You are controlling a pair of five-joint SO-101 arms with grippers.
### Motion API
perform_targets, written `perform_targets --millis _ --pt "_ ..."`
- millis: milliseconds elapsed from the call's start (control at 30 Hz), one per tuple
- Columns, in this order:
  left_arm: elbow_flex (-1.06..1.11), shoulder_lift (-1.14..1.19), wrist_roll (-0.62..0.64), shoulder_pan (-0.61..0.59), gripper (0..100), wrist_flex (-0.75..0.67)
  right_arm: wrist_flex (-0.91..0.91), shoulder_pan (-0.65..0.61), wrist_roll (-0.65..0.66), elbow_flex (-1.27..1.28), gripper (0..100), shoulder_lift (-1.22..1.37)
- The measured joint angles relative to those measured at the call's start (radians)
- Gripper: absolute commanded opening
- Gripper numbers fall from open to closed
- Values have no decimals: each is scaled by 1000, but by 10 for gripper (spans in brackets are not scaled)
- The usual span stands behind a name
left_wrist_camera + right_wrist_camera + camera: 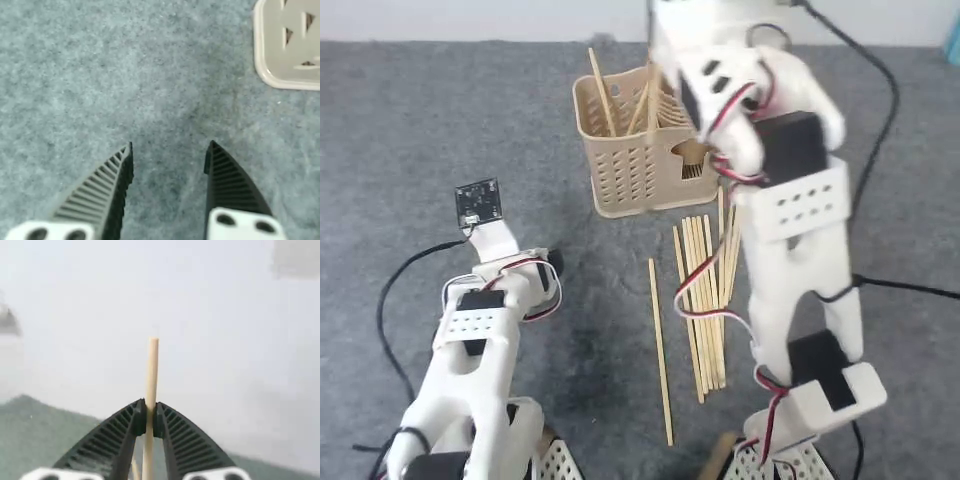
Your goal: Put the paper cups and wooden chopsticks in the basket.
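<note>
While raised by the basket [630,175], pinches one wooden chopstick [153,360] tight in the right gripper [149,407]. Holds the left gripper [170,146] spread open over grey carpet [100,75], apart from the loose chopsticks [705,300] lying just before the basket.

The beige slotted basket [630,170] stands upright at the far middle of the grey mat [440,120]. A few chopsticks [603,95] lean inside it, their ends poking above the rim. Just in front, a loose bundle [705,300] of pale wooden sticks lies flat, roughly parallel, pointing at the basket. A stray stick [661,350] lies a little apart beside them. One more chopstick [151,375] stands upright, pinched in the right gripper [150,407].
</note>
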Motion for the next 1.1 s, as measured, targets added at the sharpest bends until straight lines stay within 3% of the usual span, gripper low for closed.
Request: perform_targets --millis 233,500,667,900,1100 --pt "0 0 0 0 221 0 -241 -25 0 0 8 127" --pt "0 0 0 -2 224 0 -269 8 2 0 37 224" --pt "0 0 0 -3 224 0 -186 43 2 0 147 226" --pt "0 0 0 -3 224 0 -98 43 2 0 147 173" --pt "0 0 0 0 223 0 141 44 2 0 147 -14"
